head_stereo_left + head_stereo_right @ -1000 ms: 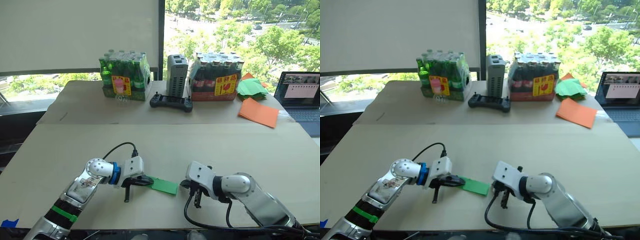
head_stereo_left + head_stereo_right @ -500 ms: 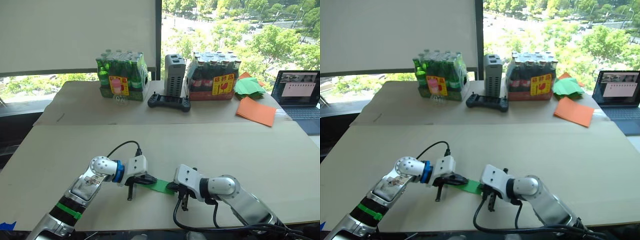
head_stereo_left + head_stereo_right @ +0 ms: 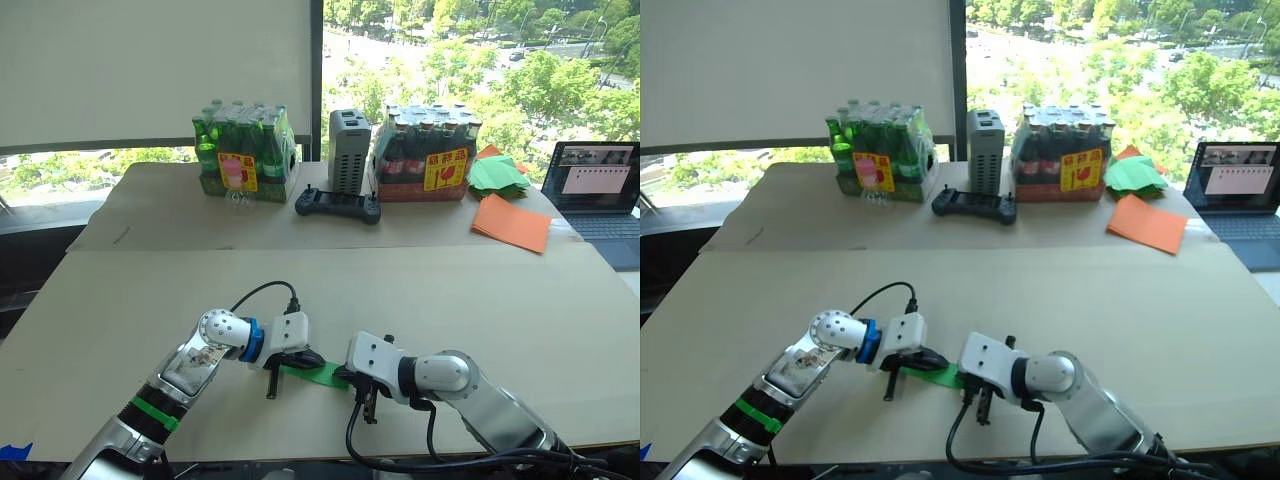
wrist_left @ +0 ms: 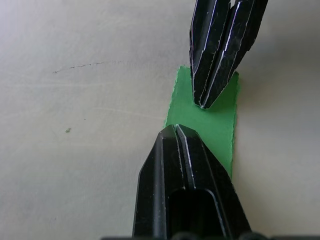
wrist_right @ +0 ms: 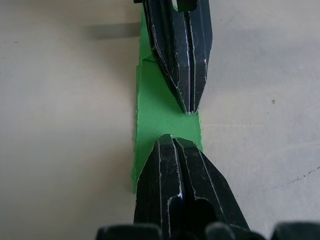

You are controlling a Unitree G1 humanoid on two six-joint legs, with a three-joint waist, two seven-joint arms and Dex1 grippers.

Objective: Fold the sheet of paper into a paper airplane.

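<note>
As both closed grippers press on folded sheet of paper [image 3: 322, 374] near table's [image 3: 420, 280] front edge, left gripper [image 3: 303, 362] and right gripper [image 3: 358, 384] tip to tip, uneven push risks strip skidding, creasing crooked or tearing.
</note>
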